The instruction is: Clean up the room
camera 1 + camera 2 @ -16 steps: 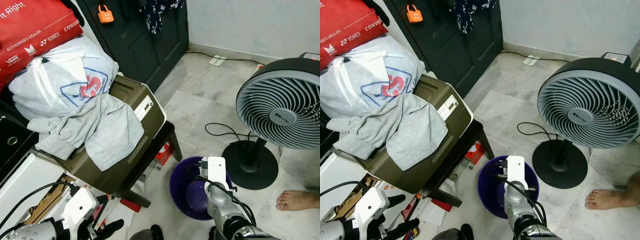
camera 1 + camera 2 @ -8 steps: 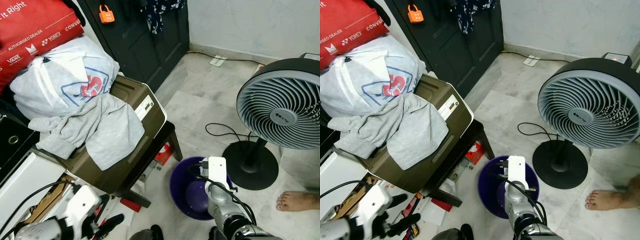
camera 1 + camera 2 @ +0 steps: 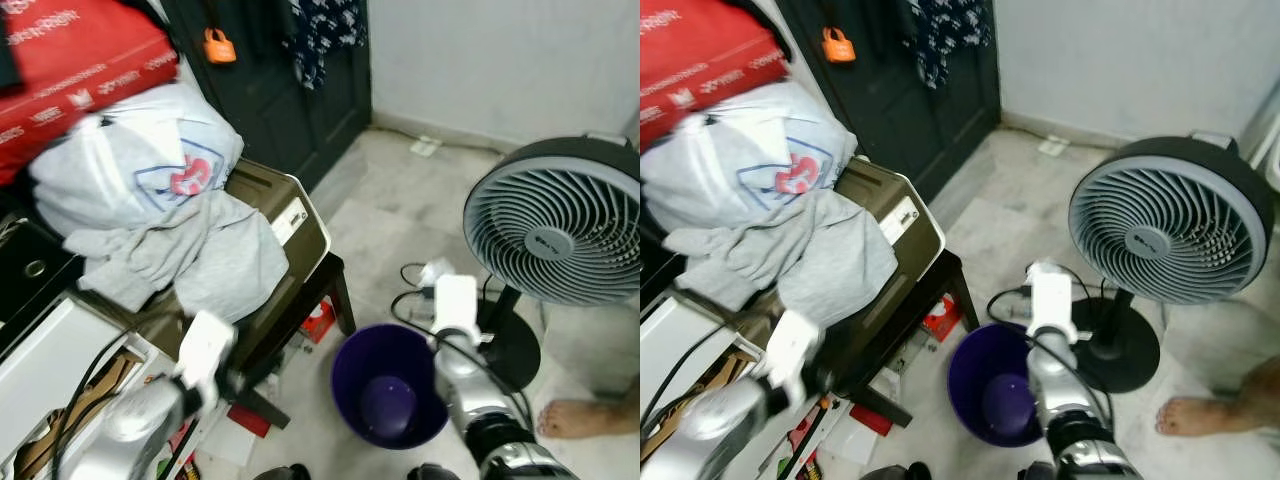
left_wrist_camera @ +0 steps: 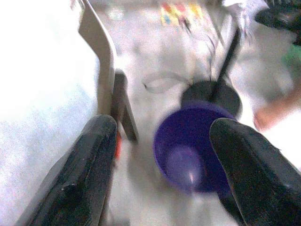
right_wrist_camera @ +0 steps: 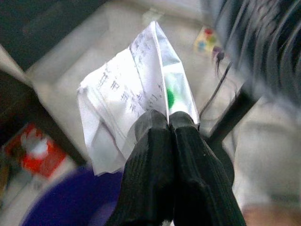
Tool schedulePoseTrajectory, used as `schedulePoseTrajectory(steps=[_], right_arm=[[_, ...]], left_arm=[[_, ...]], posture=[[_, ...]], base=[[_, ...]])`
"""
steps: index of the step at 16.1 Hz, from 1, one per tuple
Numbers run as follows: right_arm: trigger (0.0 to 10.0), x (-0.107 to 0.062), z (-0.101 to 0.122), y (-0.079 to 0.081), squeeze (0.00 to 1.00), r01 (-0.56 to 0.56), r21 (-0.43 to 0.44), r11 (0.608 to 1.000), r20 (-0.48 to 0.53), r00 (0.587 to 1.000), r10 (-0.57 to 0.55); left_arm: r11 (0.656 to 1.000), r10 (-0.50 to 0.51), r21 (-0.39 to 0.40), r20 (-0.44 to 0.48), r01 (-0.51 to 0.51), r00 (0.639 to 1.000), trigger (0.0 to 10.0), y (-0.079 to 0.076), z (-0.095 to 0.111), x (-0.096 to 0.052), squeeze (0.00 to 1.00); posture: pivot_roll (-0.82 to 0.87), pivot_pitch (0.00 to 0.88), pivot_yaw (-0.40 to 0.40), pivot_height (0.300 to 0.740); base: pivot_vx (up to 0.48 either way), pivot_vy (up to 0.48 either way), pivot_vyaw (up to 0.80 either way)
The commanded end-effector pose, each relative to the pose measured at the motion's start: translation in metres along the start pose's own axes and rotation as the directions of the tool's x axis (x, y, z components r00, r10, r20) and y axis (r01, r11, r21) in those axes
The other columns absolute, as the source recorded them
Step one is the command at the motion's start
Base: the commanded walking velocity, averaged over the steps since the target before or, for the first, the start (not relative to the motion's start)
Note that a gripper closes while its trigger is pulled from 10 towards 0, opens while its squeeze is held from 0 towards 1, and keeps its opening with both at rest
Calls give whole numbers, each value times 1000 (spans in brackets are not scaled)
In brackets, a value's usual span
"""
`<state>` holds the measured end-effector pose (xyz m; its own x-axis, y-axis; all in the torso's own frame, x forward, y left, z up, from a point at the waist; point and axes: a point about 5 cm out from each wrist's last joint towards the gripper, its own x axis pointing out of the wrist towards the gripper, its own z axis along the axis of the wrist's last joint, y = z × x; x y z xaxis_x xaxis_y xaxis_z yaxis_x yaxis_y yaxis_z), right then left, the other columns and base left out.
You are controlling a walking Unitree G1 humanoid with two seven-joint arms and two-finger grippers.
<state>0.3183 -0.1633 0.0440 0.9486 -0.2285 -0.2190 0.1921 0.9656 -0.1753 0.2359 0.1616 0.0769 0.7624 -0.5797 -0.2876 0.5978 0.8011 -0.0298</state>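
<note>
My right gripper (image 5: 168, 123) is pinching a creased sheet of thin printed paper (image 5: 129, 96) between matt black, finely ribbed jaws that are looking rubbery. The purple bucket (image 3: 388, 386) is showing smooth, slightly glossy plastic. Soft grey cloth (image 3: 205, 255) is lying rumpled over a brown box (image 3: 300, 235) with a smooth plastic sheen. The floor (image 3: 390, 205) is gleaming like polished pale stone, and the fan (image 3: 555, 240) is looking like matt grey plastic.

Perhaps a red "S" on the white bag (image 3: 140, 170); the rest blurred
</note>
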Motion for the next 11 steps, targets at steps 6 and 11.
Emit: schedulePoseTrajectory(steps=[6, 11], right_arm=[[10000, -16, 26, -8, 0, -58, -25, 998, 121, 991, 61], [10000, -24, 12, -15, 0, -85, -74, 994, 93, 991, 92]], left_arm=[[962, 267, -96, 162, -254, 950, 10000, 10, 19, 9, 482], [957, 280, -120, 160, -262, 947, 10000, 4, 13, 10, 0]], posture=[[-141, 0, 107, 740], [-140, 0, 96, 740]], base=[[0, 0, 0], [0, 0, 0]])
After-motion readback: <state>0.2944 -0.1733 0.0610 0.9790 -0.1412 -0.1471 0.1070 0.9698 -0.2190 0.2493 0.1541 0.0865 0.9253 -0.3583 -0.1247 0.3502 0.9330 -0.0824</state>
